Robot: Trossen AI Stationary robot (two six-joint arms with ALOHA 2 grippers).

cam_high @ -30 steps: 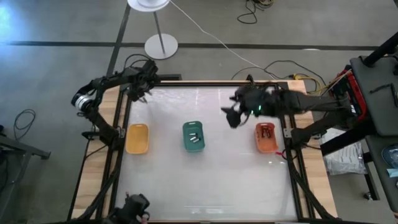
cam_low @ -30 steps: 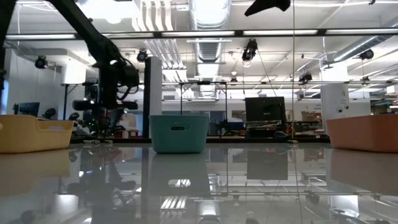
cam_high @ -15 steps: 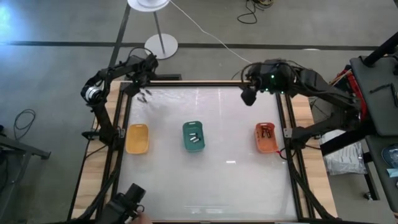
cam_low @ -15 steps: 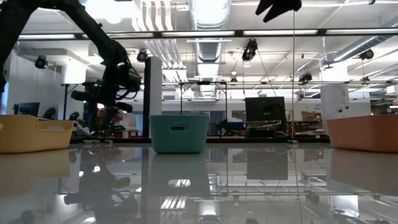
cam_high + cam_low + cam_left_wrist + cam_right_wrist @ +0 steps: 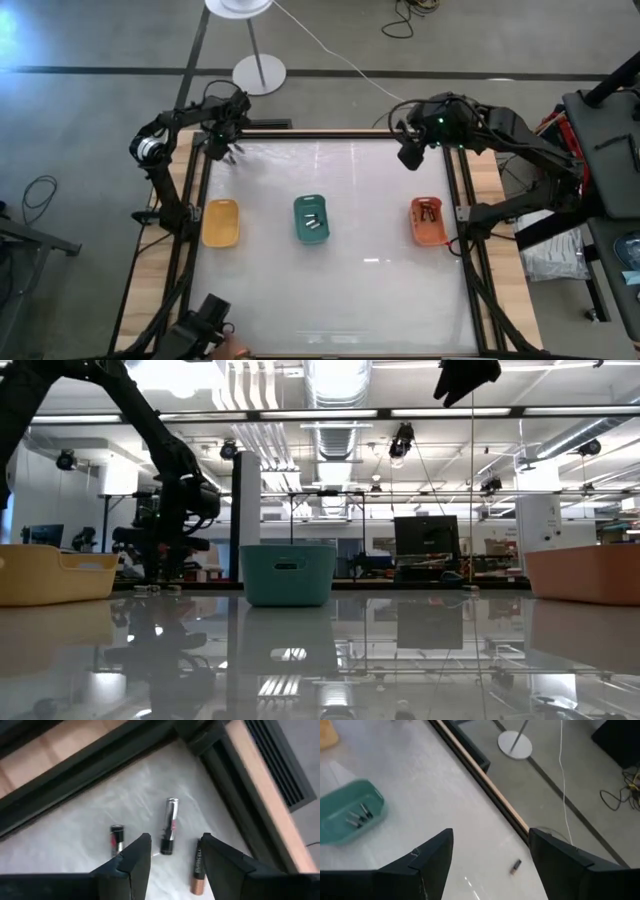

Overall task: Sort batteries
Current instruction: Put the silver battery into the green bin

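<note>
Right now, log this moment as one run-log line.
left gripper: open above silver battery, far-left corner | right gripper: open, raised, far-right corner | green tray: holds batteries | yellow tray: looks empty

The white table (image 5: 330, 290) carried three small trays in a row: a yellow tray (image 5: 220, 222), a teal tray (image 5: 311, 218) and an orange tray (image 5: 428, 221). Three loose batteries lay on its surface near a corner of the dark frame. A silver battery (image 5: 169, 825) lay ahead of the gap between the left jaws, a short dark battery (image 5: 116, 839) lay beside one jaw, and a copper-ended battery (image 5: 198, 869) lay against the other. One more small battery (image 5: 516, 865) lay between the right jaws, farther off, near the table's edge.
</note>
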